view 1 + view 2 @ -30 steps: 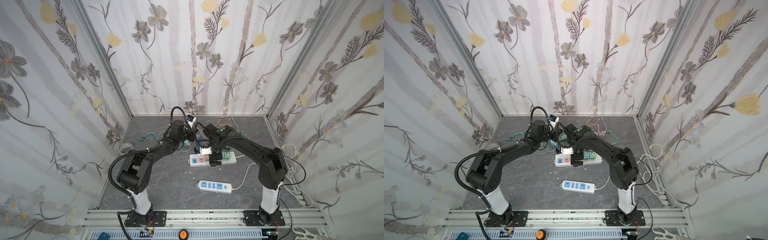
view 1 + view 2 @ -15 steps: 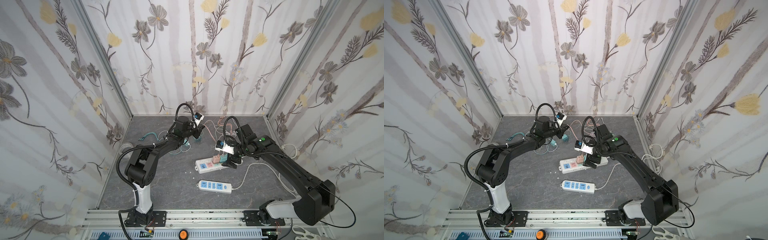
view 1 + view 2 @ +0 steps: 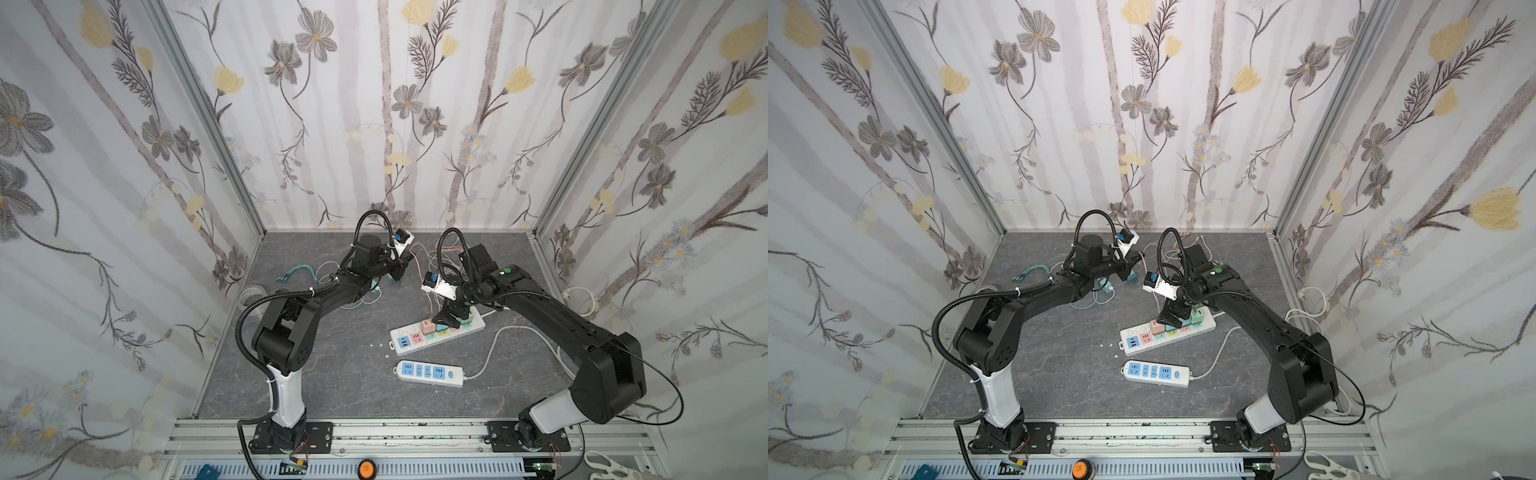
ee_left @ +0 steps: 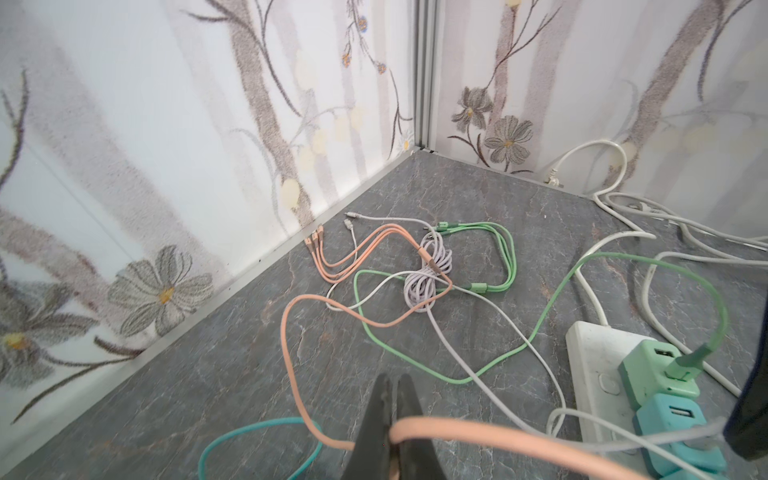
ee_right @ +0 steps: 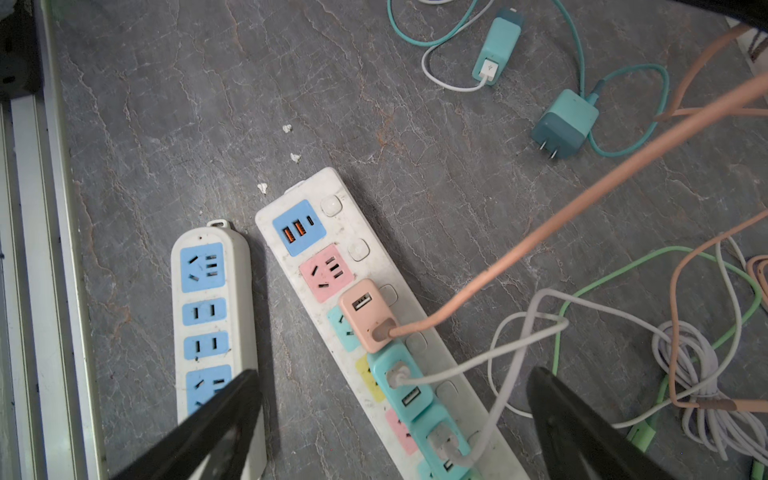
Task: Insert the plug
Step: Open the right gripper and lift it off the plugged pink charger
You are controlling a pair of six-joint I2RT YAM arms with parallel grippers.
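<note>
Peach plug seated in the strip, and the left arm is drawn back holding its cable.

On the left, the left gripper (image 4: 394, 380) is clamped tight on the peach cable (image 4: 291, 332). It sits near the back wall in both top views (image 3: 409, 259), close to where it was a second ago, when only the other arm was over the strip. The cable runs rightward to the peach plug (image 5: 368, 316), which stands in a socket of the white power strip (image 5: 328, 195) next to the pink socket. That strip lies more askew on the table (image 3: 332, 374) than it did a second ago. The blue-socket strip (image 5: 245, 266) lies beside it, untouched. On the right, the right gripper (image 5: 392, 386) hovers over the row of teal chargers with its jaws wide apart, holding nothing. It has barely shifted over the last half second.
</note>
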